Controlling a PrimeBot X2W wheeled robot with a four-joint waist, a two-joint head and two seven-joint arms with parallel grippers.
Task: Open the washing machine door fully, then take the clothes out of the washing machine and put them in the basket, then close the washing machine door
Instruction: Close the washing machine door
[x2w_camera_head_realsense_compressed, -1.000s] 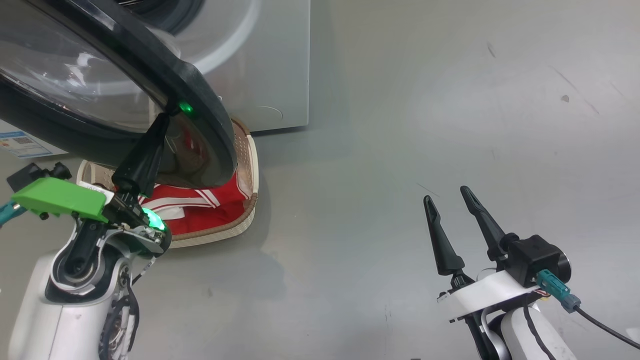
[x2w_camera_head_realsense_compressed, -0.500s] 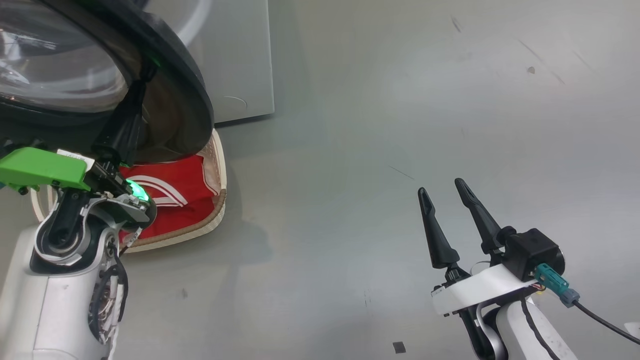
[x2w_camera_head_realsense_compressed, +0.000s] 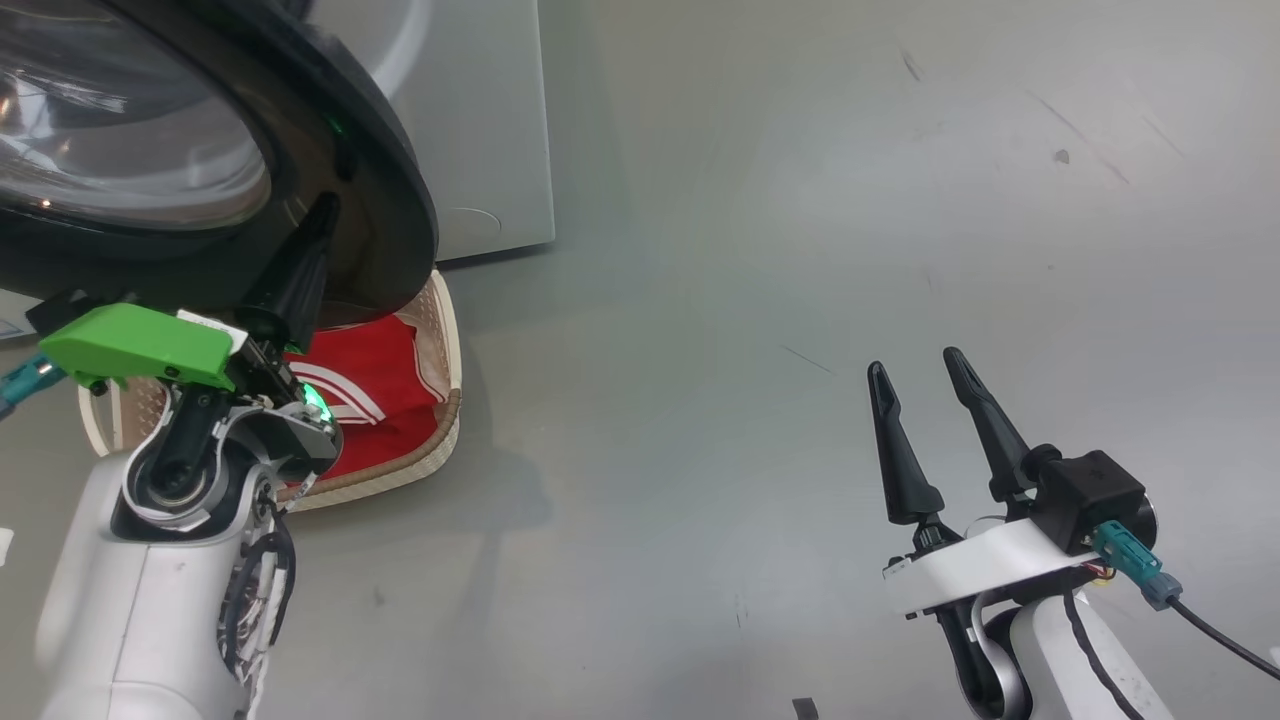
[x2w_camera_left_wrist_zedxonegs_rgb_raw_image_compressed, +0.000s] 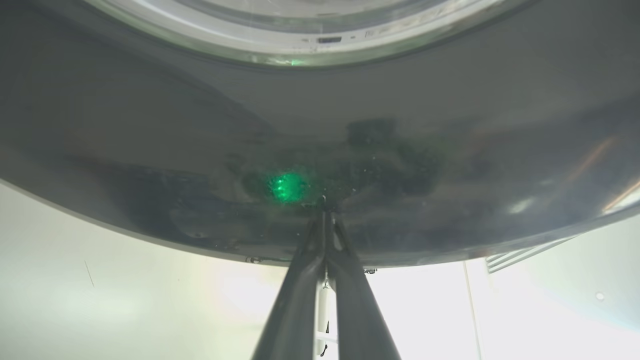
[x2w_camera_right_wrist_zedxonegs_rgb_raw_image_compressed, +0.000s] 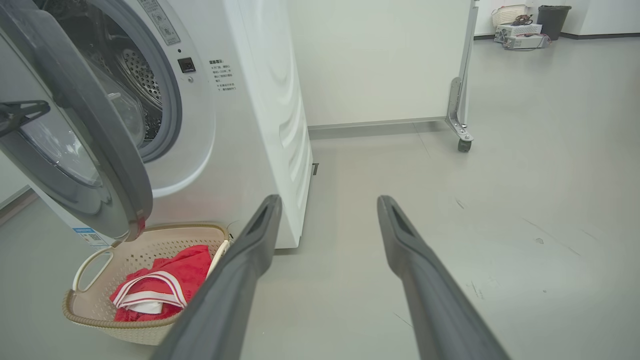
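Your left gripper (x2w_camera_head_realsense_compressed: 322, 212) has its fingers pressed together, with the tips just short of the glossy black rim of the washing machine door (x2w_camera_head_realsense_compressed: 385, 215). Your right gripper (x2w_camera_head_realsense_compressed: 915, 363) hangs over bare floor (x2w_camera_head_realsense_compressed: 760, 220), fingers spread wide and holding nothing. The door stands partly open above the basket (x2w_camera_head_realsense_compressed: 445, 445), which sits on the floor at the foot of the washing machine (x2w_camera_head_realsense_compressed: 480, 120). Red clothes (x2w_camera_head_realsense_compressed: 370, 365) lie in the basket.

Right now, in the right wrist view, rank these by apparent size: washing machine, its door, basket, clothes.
1. washing machine
2. washing machine door
3. basket
4. clothes
The door swings out towards the camera, so it may look oversized.
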